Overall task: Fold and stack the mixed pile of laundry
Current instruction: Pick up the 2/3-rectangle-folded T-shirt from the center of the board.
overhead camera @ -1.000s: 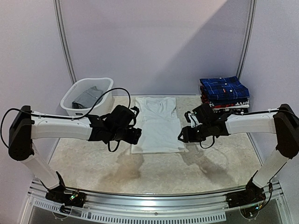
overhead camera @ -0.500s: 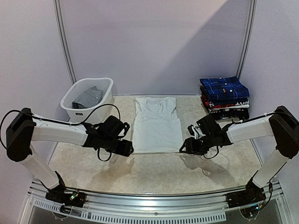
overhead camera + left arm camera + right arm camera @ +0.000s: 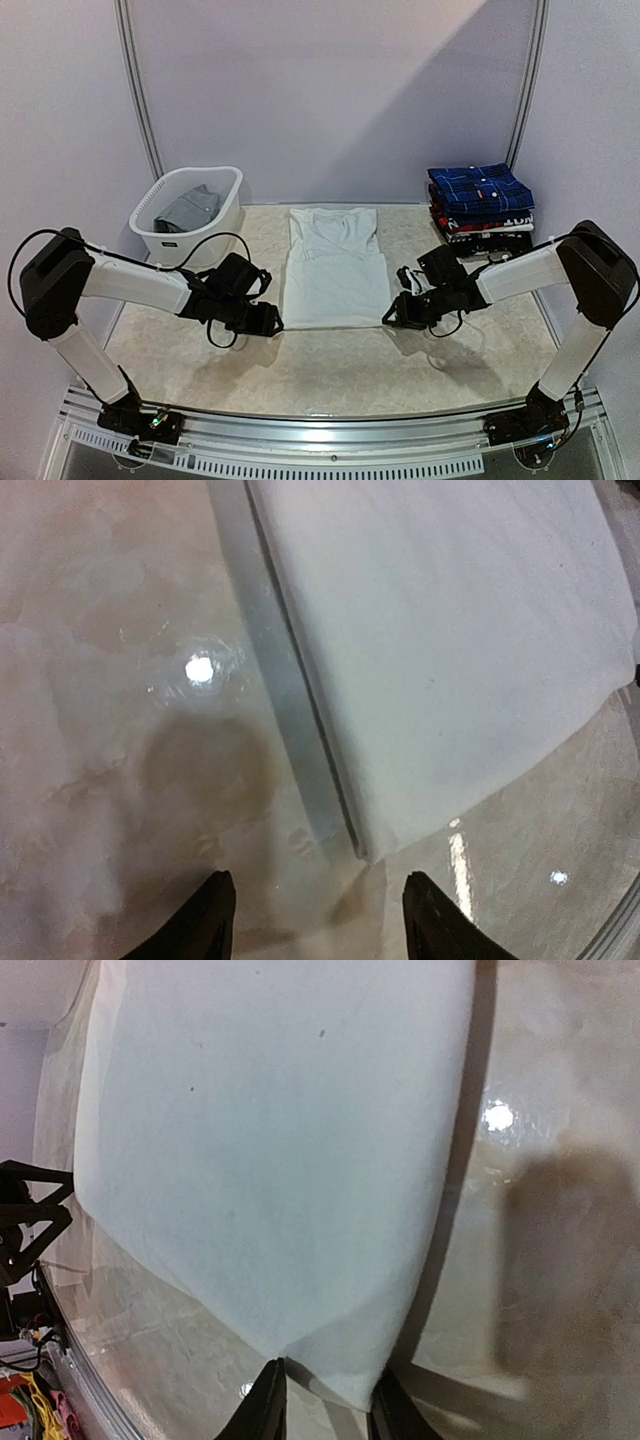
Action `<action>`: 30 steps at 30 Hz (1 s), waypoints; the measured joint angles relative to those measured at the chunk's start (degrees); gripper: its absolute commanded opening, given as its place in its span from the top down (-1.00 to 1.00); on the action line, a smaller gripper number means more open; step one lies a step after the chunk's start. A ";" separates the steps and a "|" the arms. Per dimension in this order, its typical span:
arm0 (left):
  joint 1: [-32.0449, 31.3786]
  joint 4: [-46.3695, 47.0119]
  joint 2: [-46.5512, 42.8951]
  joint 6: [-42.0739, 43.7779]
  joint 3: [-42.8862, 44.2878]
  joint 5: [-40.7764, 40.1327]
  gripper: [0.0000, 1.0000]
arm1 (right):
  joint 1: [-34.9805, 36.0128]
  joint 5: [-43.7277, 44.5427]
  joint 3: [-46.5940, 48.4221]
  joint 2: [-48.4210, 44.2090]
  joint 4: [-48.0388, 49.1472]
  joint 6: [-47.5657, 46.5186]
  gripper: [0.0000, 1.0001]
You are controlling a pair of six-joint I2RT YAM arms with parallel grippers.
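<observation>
**3 cameras, 1 shirt hem in common**

My top external view sits high behind the arm bases (image 3: 140, 425). It looks forward and down over the whole table (image 3: 330, 370) to the back wall, from far enough off to frame everything on it.

My left wrist view faces down at the tabletop from very near, with the left gripper (image 3: 317, 890) at its bottom edge. It takes in the near left corner of the white shirt (image 3: 450, 630).

My right wrist view is just as near and also faces down, with the right gripper (image 3: 330, 1370) at its bottom edge, over the shirt's near right corner.

All 3 views share the shirt's near hem.
</observation>
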 measured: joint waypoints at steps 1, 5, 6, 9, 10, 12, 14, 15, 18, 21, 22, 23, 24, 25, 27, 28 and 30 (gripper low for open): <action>0.17 0.52 0.22 -0.11 0.00 0.31 -0.12 | 0.00 -0.04 0.15 0.33 0.15 -0.07 0.53; 0.72 3.45 1.36 -0.57 0.00 1.92 -0.04 | -0.07 -0.57 1.20 1.86 0.83 -0.26 0.58; 0.81 4.09 1.64 -0.79 0.00 2.34 -0.02 | -0.07 -0.68 1.36 2.08 0.92 -0.31 0.59; 0.90 5.42 2.21 -1.25 0.00 3.06 0.06 | -0.07 -0.87 1.46 2.43 1.29 -0.39 0.66; 0.92 5.73 2.38 -1.38 0.00 3.32 0.09 | -0.07 -0.87 1.46 2.45 1.31 -0.46 0.69; 0.94 6.51 2.89 -1.51 0.11 4.00 0.16 | -0.11 -0.90 1.46 2.62 1.38 -0.66 0.72; 0.94 7.45 3.61 -1.88 0.37 4.68 0.22 | -0.15 -1.03 1.46 2.84 1.62 -0.79 0.75; 0.96 7.96 3.98 -2.08 0.50 5.03 0.22 | -0.24 -1.07 1.46 2.89 1.66 -0.85 0.75; 0.98 9.33 4.72 -2.58 0.61 5.75 0.23 | -0.28 -1.22 1.49 2.99 1.77 -1.01 0.79; 0.98 9.92 5.01 -2.89 0.61 6.23 0.30 | -0.33 -1.25 1.49 3.08 1.86 -1.05 0.81; 1.01 10.08 5.14 -2.93 0.61 6.49 0.32 | -0.33 -1.25 1.49 3.10 1.86 -1.05 0.83; 1.01 10.21 5.22 -3.04 0.61 6.73 0.34 | -0.33 -1.25 1.46 3.10 1.86 -1.05 0.85; 1.01 10.34 5.31 -3.17 0.61 6.86 0.36 | -0.33 -1.22 1.49 3.10 1.86 -1.09 0.87; 1.01 10.40 5.35 -3.30 0.61 6.88 0.38 | -0.33 -1.22 1.49 3.15 1.86 -1.16 0.90; 1.01 10.34 5.38 -3.65 0.61 6.86 0.41 | -0.33 -1.22 1.46 3.19 1.92 -1.20 0.94; 1.01 10.29 5.38 -3.72 0.61 6.86 0.41 | -0.33 -1.22 1.49 3.21 1.97 -1.25 0.96; 0.96 10.10 5.38 -3.76 0.61 6.82 0.43 | -0.33 -1.25 1.46 3.26 2.03 -1.22 1.00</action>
